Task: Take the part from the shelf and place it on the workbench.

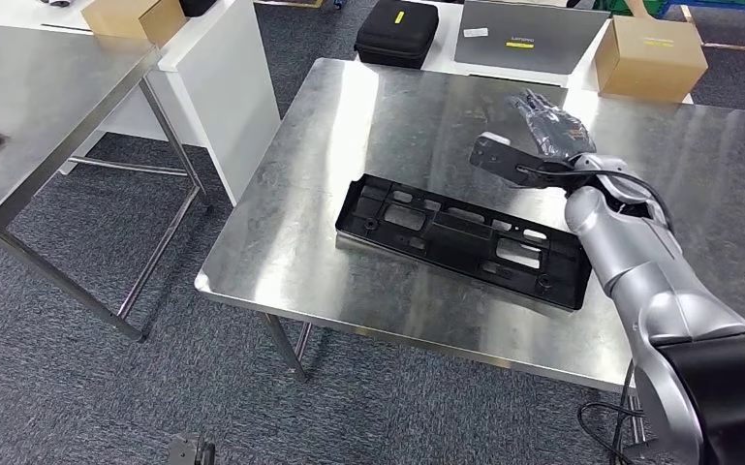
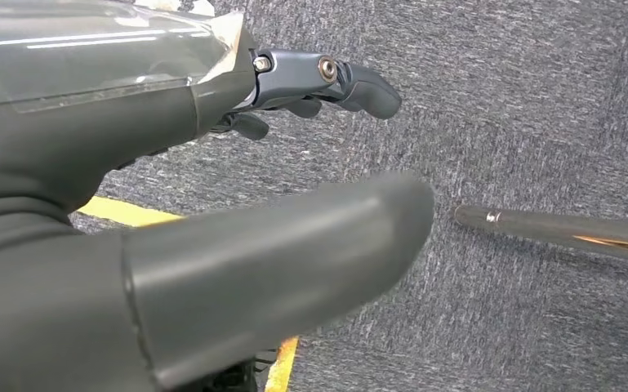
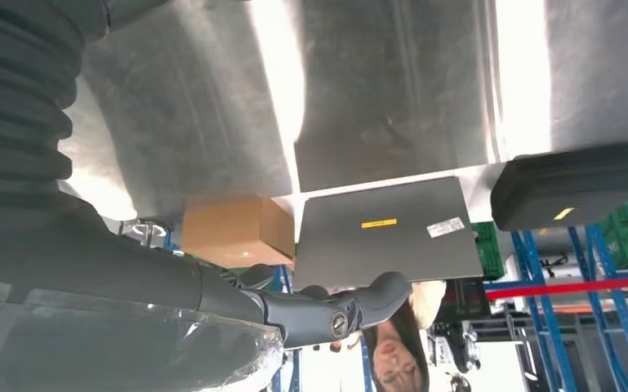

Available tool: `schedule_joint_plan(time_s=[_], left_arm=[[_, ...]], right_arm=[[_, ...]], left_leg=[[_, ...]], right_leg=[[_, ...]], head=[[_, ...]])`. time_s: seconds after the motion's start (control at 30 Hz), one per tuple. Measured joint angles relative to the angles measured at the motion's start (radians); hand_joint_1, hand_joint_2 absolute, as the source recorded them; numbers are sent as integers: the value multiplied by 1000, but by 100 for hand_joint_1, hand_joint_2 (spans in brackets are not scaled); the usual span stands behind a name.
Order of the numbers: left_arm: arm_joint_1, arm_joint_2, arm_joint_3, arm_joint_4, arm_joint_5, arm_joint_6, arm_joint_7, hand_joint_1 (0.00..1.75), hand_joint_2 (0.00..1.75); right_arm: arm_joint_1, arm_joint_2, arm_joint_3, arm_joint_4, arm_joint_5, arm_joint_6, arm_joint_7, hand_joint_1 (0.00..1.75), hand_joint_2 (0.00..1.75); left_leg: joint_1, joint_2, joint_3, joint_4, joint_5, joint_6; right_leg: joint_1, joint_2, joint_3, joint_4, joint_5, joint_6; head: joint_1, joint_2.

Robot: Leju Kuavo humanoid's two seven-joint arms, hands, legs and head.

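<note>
Just below and beside the right hand (image 1: 543, 121), the part (image 1: 465, 240) lies flat on the workbench (image 1: 329, 281), apart from the fingers, which are spread and empty, suggesting release. Hanging over the floor, the left hand (image 2: 212, 204) holds nothing.

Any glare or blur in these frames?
Head view: sharp, soft sheen on the steel workbench, long black plastic part clear. Right wrist view: bright glare streaks across the workbench. Left wrist view: the left hand close and blurred, carpet sharper.
</note>
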Motion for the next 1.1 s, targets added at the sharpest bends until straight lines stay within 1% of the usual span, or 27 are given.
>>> schedule_joint_plan(time_s=[0.17,0.3,0.53,0.6,0.67,0.8,0.9,0.97,1.0,1.1], left_arm=[[5,0,0,0,3,0,0,0,0],[12,0,0,0,9,0,0,0,0],[20,1,1,0,20,1,0,0,0],[20,0,4,0,27,1,0,0,0],[22,-3,8,2,33,1,4,0,0],[27,-11,11,7,29,8,27,0,0],[29,-12,19,8,41,19,37,0,0],[31,-8,33,8,66,22,29,0,0],[32,-6,43,8,82,24,23,0,0],[41,1,80,8,126,27,7,0,0]], right_arm=[[-41,-9,14,18,4,78,3,0,175],[-77,-28,30,27,34,73,33,0,175],[-157,-82,53,28,69,69,89,0,175],[-181,-107,58,28,76,71,97,0,175],[-215,-144,62,28,79,83,90,0,175],[-277,-249,67,15,57,127,57,0,175],[-287,-327,68,-12,10,147,59,0,175],[-285,-353,68,-17,-4,138,80,0,175],[-285,-357,69,-17,-5,132,92,0,175],[-294,-343,74,-8,5,116,129,0,175]], left_leg=[[0,0,0,0,0,0],[0,0,0,0,0,0],[0,0,0,0,0,0],[-1,0,0,0,0,0],[-1,-2,0,1,0,1],[-1,-5,0,0,-1,1],[-1,-4,-1,0,-3,4],[-1,0,0,0,-4,6],[-1,3,0,0,-5,6],[-1,11,2,0,-6,7]], right_leg=[[0,0,0,0,0,0],[0,0,0,0,0,0],[0,0,0,0,0,0],[0,0,0,0,0,0],[0,-2,0,0,0,0],[0,-5,1,-2,0,0],[0,-4,2,-3,0,1],[-1,-1,3,-3,0,1],[-1,2,3,-3,0,1],[-1,10,3,-3,1,0]], head=[[0,0],[0,0],[0,0],[0,0],[0,0],[0,0],[0,0],[0,0],[0,0],[0,0]])
